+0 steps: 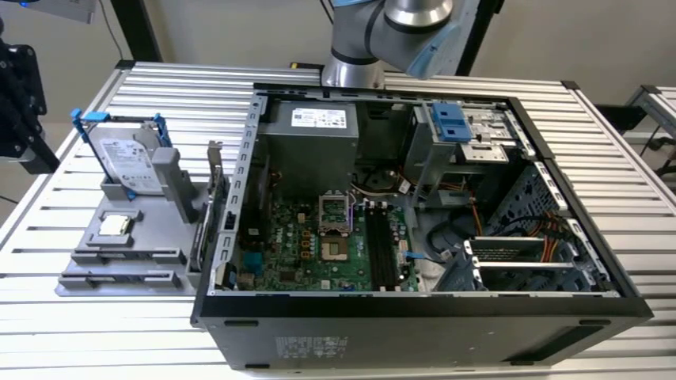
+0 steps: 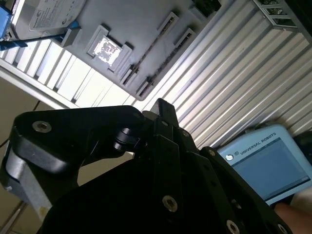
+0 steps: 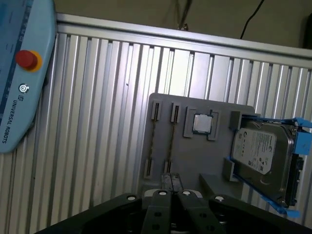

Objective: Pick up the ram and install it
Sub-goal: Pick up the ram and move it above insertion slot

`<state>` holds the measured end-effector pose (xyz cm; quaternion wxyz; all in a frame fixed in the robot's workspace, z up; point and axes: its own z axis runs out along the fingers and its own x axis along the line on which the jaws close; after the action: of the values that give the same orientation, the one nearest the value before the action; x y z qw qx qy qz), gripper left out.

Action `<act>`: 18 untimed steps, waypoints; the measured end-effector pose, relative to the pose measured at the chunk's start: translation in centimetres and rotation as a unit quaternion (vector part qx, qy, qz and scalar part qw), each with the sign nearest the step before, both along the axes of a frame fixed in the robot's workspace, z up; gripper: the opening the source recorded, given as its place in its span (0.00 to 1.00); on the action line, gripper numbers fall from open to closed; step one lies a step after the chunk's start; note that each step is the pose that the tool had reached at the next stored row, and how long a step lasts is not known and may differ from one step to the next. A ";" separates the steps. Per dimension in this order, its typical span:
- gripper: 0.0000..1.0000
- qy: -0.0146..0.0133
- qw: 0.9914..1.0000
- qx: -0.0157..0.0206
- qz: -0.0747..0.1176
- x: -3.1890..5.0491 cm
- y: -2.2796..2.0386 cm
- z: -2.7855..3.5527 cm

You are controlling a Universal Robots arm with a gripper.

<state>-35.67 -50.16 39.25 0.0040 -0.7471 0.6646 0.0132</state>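
Two thin strips that look like ram sticks seen edge-on stand in the slot holders (image 3: 154, 141) of a grey parts tray (image 3: 195, 161), the second strip (image 3: 171, 141) beside the first. The same tray (image 1: 122, 253) lies at the exterior view's left, beside the open computer case (image 1: 423, 309). Black memory slots (image 1: 377, 245) run along the green motherboard (image 1: 306, 245) with nothing in them. My gripper (image 3: 170, 181) hangs high above the tray's edge, fingers pressed together and holding nothing; its tip (image 2: 162, 108) also shows in the second wrist view. The arm (image 1: 391, 32) rises behind the case.
On the tray sit a silver hard drive in a blue frame (image 3: 261, 151) and a small square processor chip (image 3: 202, 123). A blue teach pendant (image 3: 19, 73) is held by a person over the slatted metal table (image 3: 97, 122). The case holds a power supply (image 1: 312, 138) and a drive cage (image 1: 465, 134).
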 end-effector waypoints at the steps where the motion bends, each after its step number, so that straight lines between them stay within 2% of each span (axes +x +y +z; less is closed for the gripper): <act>1: 0.00 0.000 1.000 0.000 0.000 0.00 0.00 0.00; 2: 0.00 0.000 1.000 0.000 0.000 0.00 0.00 0.00; 3: 1.00 0.000 1.000 0.000 0.000 0.00 0.00 0.00; 18: 1.00 0.000 1.000 0.000 0.002 0.00 0.00 0.00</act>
<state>-35.67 -50.15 39.26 0.0039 -0.7482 0.6634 0.0133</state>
